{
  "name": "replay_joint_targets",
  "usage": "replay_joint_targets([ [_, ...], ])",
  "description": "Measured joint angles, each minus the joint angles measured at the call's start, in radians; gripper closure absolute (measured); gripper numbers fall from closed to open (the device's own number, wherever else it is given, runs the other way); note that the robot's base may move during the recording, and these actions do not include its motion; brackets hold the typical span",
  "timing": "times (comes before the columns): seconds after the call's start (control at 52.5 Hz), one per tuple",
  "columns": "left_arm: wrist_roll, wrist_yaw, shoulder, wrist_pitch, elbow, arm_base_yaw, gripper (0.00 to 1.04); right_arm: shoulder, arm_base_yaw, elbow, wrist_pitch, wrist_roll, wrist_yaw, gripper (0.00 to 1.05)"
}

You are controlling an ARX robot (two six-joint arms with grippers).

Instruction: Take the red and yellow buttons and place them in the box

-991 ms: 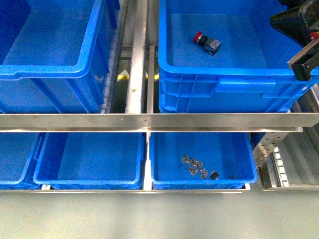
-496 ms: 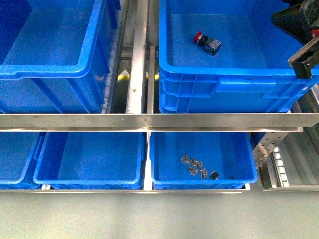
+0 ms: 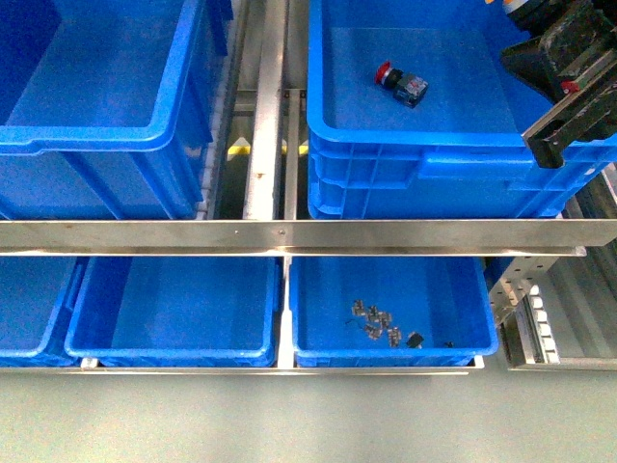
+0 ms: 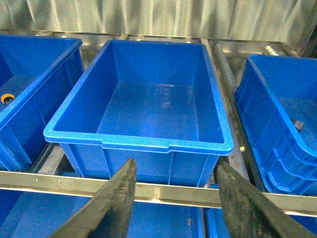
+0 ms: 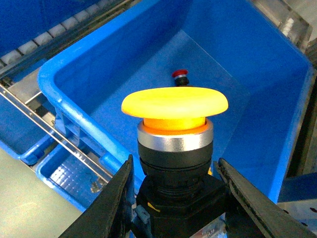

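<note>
- We see a yellow button (image 5: 174, 101), with a wide yellow cap, a metal collar and a black body, held upright between the fingers (image 5: 115, 202) of our right gripper (image 5: 173, 198), which press against the body's two sides.
- In the right wrist view it hangs above the open box (image 5: 59, 74), the deep blue bin with a thick rim, over the part near the box's front wall.
- A red button (image 3: 401, 84) already lies on its side on the box floor, near the middle and well apart from the walls; the floor around it is bare.
- In the front view the box (image 3: 405, 154) sits upper right, its ribbed front wall and handle recess facing us. The right gripper (image 3: 564, 77) reaches in from the upper right corner, dark and angled, overlapping the box's right rim.
- A metal rail (image 3: 289, 234) runs across just in front of the box, and upright metal bars (image 3: 265, 106) separate it from a second large blue bin (image 3: 96, 135) to the left.
- Below the rail sit shallow blue trays; the one on the right (image 3: 482, 333) holds a few small metal parts (image 3: 378, 323).
- Our left gripper (image 4: 173, 208) has its fingers (image 4: 116, 198) spread wide with nothing between them, poised before the empty left bin (image 4: 138, 144), above the rail.
</note>
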Motion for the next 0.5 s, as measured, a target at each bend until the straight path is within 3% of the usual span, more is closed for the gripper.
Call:
replay_joint_targets([
  [0.248,0.000,0.000,0.000,0.000,0.000,0.000,0.07,0.180,-0.019,0.147,0.006,0.008,0.014,0.64],
  [0.496,0.000,0.000,0.000,0.000,0.000,0.000,0.08,0.589,-0.064,0.645,-0.141,0.050,0.085,0.64],
])
